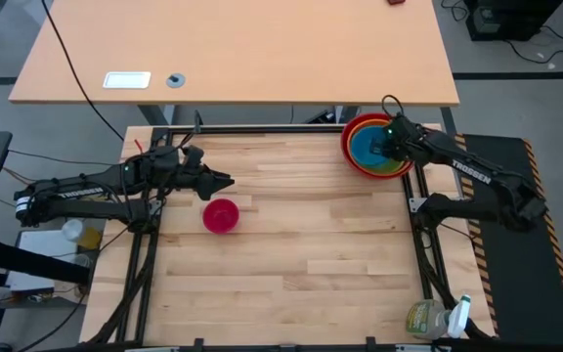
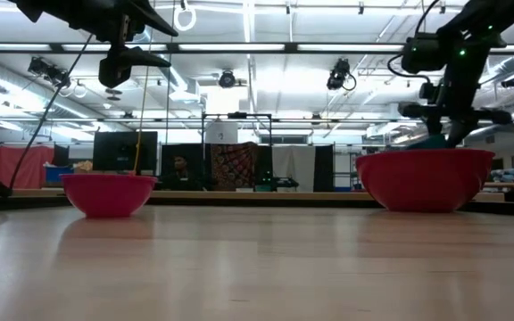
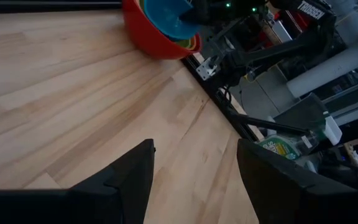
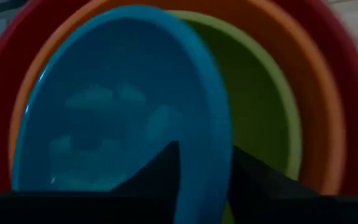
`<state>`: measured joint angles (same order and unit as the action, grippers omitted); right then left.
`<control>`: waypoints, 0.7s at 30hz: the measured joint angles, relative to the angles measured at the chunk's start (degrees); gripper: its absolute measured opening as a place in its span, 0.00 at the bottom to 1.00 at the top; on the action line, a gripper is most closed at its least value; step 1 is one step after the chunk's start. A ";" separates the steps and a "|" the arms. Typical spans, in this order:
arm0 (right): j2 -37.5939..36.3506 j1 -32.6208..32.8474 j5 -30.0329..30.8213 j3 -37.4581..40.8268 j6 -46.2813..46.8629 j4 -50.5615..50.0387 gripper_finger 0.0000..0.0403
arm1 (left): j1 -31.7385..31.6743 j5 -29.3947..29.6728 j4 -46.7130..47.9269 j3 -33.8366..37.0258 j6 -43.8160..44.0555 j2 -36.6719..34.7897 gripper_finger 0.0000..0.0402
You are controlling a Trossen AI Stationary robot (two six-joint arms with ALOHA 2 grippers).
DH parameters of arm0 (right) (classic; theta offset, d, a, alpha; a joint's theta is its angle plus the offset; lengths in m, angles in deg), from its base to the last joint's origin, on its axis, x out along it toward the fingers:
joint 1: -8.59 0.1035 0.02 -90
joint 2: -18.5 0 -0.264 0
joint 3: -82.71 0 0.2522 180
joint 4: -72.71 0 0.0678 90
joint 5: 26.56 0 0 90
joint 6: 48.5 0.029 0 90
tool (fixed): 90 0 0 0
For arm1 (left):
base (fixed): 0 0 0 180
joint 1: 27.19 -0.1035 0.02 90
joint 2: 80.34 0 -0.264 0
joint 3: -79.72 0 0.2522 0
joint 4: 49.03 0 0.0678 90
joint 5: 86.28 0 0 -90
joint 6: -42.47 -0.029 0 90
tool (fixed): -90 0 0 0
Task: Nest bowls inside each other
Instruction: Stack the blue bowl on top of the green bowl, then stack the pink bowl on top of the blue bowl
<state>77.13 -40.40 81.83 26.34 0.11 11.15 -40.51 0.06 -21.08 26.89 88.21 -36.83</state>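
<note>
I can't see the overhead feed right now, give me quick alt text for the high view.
The right tool sits over the blue bowl, nested with lime green, orange and red bowls at the wooden table's far right corner. The pink bowl stands alone mid-left, near the open left tool.

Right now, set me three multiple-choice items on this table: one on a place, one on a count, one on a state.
1. Where is the pink bowl?
A. Alone on the table near the left gripper
B. Inside the blue bowl
C. Held by the right gripper

2. How many bowls are in the stack at the far right corner?
A. Two
B. Four
C. Five

3. How does the blue bowl sit?
A. Upside down
B. Tilted in the lime green bowl, its rim between the fingers of the right gripper
C. Flat on the table

Answers: 1 A, it stands apart; 2 B, red, orange, green, blue; 3 B, the right wrist view shows it.
</note>
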 joint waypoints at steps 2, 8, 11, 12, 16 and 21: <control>0.89 -0.02 -0.92 -0.01 0.02 1.03 0.37 | 0.00 0.00 -0.02 0.00 0.12 0.00 0.58; 2.40 -0.76 -1.80 -0.13 -0.68 -1.22 0.57 | 0.02 -0.50 -0.23 -0.02 0.23 0.00 0.58; 2.07 -0.76 -2.22 -0.14 -0.65 -1.17 0.61 | 0.02 -0.53 -0.23 -0.01 0.24 0.00 0.58; 1.95 -0.76 -2.74 -0.36 -0.63 -1.59 0.61 | 0.02 -0.55 -0.23 0.00 0.24 0.00 0.58; 1.96 -0.10 -3.08 -3.12 -1.05 -4.94 0.60 | 0.02 -0.98 -0.21 0.00 0.21 0.00 0.58; 2.17 5.77 -3.70 -10.06 -7.09 -3.37 0.58 | 0.02 -2.42 0.92 -0.01 -1.26 -0.02 0.58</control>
<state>79.30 -34.63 78.13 16.28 -6.98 7.78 -40.49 -2.36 -20.16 26.89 86.94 -36.85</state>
